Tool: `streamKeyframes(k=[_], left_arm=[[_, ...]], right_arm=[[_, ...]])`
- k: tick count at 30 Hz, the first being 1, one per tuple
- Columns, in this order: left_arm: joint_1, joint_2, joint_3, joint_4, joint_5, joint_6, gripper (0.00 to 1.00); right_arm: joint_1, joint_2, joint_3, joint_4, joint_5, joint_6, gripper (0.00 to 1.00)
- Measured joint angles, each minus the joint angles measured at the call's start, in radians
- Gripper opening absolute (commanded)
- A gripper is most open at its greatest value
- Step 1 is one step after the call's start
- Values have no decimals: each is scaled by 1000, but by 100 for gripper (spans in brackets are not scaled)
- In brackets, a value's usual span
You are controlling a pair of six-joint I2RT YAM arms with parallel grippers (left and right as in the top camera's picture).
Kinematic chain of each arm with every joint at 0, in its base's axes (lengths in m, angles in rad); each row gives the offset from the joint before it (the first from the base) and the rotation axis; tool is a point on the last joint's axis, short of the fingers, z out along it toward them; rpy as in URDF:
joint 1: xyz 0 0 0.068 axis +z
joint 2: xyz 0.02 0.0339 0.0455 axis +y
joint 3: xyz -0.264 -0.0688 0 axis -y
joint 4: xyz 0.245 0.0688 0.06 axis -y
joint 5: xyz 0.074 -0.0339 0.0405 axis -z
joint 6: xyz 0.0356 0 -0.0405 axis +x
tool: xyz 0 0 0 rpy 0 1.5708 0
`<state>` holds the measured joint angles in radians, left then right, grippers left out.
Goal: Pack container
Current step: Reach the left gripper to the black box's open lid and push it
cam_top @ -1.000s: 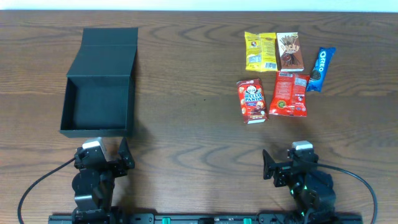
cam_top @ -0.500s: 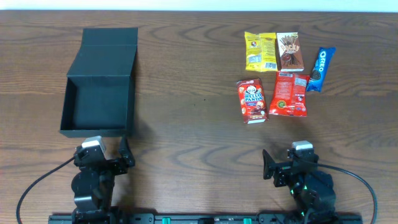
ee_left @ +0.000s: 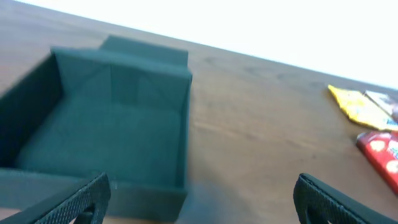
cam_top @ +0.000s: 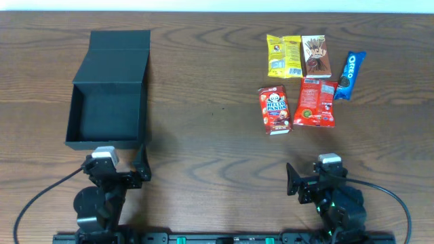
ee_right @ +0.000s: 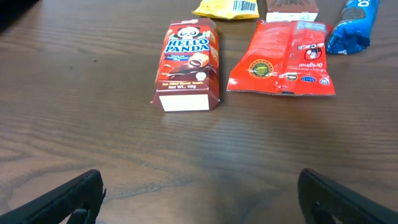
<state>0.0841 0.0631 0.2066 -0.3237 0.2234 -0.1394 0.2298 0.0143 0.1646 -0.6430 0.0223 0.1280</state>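
Observation:
The container (cam_top: pixel 106 141) is a dark box, open and empty, at the left of the table, with its flap lid (cam_top: pixel 115 57) laid back behind it. In the left wrist view the container (ee_left: pixel 181 118) lies just ahead and to the left. My left gripper (cam_top: pixel 116 167) (ee_left: pixel 202 205) is open and empty, just in front of the container's near right corner. My right gripper (cam_top: pixel 317 179) (ee_right: pixel 205 202) is open and empty at the front right, some way short of the snacks.
Several snacks lie at the right: a Hello Panda box (cam_top: pixel 274 109) (ee_right: pixel 189 62), a red packet (cam_top: pixel 315 103) (ee_right: pixel 286 59), a yellow packet (cam_top: pixel 283 55), a Pocky box (cam_top: pixel 314 55) and a blue Oreo pack (cam_top: pixel 350 74) (ee_right: pixel 351 18).
My left gripper has shifted slightly to the right and forward near the container's front corner. The right arm and the snacks have not moved.

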Motion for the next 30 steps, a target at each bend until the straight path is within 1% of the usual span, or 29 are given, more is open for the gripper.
streamKeyframes(k=[5,12,15,19,22,26,30], left_arm=[[0,169,103,21,-14,-3,95],[0,614,363,-6,-18,44,95],[0,857,534,-87,-21,96,95],[0,1164,772,-255,-29,139,95],[0,1335,888,-319,-33,147,95],[0,1484,907,-301,-21,147,95],[0,1572,907,-298,25,148,95]], right_arm=[[0,0,0,0,0,0,99],[0,-2,0,2,0,0,99],[0,-3,0,2,-1,0,99],[0,-2,-1,3,-1,0,99],[0,-3,-1,2,-2,0,99],[0,-3,-1,2,-3,0,99],[0,-3,-1,2,-3,0,99]])
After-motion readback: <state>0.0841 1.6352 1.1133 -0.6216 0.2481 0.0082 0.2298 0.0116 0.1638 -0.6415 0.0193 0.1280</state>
